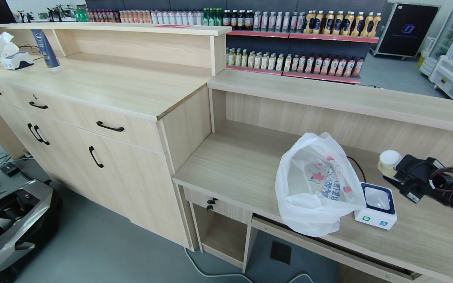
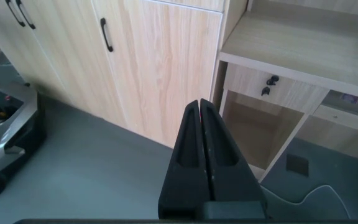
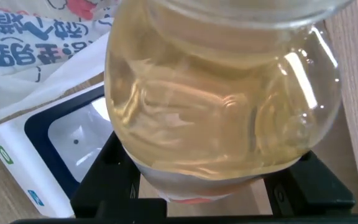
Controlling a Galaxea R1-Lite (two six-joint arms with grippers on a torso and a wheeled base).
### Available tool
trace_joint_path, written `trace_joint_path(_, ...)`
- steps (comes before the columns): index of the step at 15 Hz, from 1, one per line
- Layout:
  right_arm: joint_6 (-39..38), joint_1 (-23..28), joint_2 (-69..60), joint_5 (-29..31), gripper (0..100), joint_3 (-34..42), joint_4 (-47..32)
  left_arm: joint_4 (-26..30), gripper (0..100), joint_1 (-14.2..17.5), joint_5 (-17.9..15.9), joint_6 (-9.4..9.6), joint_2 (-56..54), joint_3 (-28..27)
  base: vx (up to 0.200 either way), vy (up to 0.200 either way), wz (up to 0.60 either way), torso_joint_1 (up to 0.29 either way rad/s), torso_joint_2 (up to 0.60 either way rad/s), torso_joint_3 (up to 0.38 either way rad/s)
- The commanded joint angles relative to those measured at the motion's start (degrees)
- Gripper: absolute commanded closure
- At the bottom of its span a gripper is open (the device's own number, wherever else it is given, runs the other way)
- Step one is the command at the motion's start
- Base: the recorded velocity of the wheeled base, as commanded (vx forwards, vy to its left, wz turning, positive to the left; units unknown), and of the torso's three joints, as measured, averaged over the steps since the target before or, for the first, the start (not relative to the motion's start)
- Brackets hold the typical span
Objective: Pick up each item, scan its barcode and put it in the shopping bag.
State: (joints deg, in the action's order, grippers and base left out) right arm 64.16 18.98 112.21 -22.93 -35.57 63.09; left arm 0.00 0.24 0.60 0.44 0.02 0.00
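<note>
Your right tool (image 1: 398, 169) is clenched on a clear plastic bottle (image 1: 388, 162) with a white cap. From the wrist you see its black fingers (image 3: 98, 190) pressing the bottle's sides near a red-edged label. The bottle holds pale yellow liquid that fills most of its body. It sits over the light wooden counter (image 1: 242, 161), just behind and to the right of the scanner (image 1: 376, 205), a white box with a dark blue frame around a glass window. From the wrist, that window lies beyond the bottle. You cannot tell whether the bottle touches the counter.

A white plastic shopping bag (image 1: 316, 184) with red and blue cartoon print slumps on the counter against the scanner's left side, its mouth open upward. You cannot tell whether anything lies inside it. A black cable (image 1: 357, 165) runs along the counter behind the bag, just behind the scanner.

Your left tool (image 2: 201, 144) has its two black fingers pressed flat together, grasping nothing. It hangs low over the grey floor (image 2: 104, 162), in front of pale wooden cabinet doors (image 2: 160, 68) with black handles, well to the left of the scanner.

Far to the scanner's left, the raised part of the counter carries a blue tube (image 1: 47, 49) standing on its cap and a small white device (image 1: 18, 60). Beyond the ledge behind the scanner, red-edged shelves (image 1: 301, 35) hold rows of bottled drinks.
</note>
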Motion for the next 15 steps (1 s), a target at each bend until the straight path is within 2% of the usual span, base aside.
trace_joint_path(1, 0.09, -0.52, 2.13, -0.80, 100, -1.17, 0.11, 0.00, 100, 0.02, 0.02, 0.00, -0.02, 0.00, 0.000, 0.000, 0.00, 0.000, 0.00, 0.000)
trace_joint_path(6, 0.18, -0.88, 4.86, -4.23, 100, -3.10, 0.55, 0.00, 100, 0.02, 0.02, 0.00, -0.02, 0.00, 0.000, 0.000, 0.00, 0.000, 0.00, 0.000)
trace_joint_path(15, 0.09, -0.88, 6.70, -4.49, 100, -3.10, 1.86, 0.00, 100, 0.02, 0.02, 0.00, -0.02, 0.00, 0.000, 0.000, 0.00, 0.000, 0.00, 0.000)
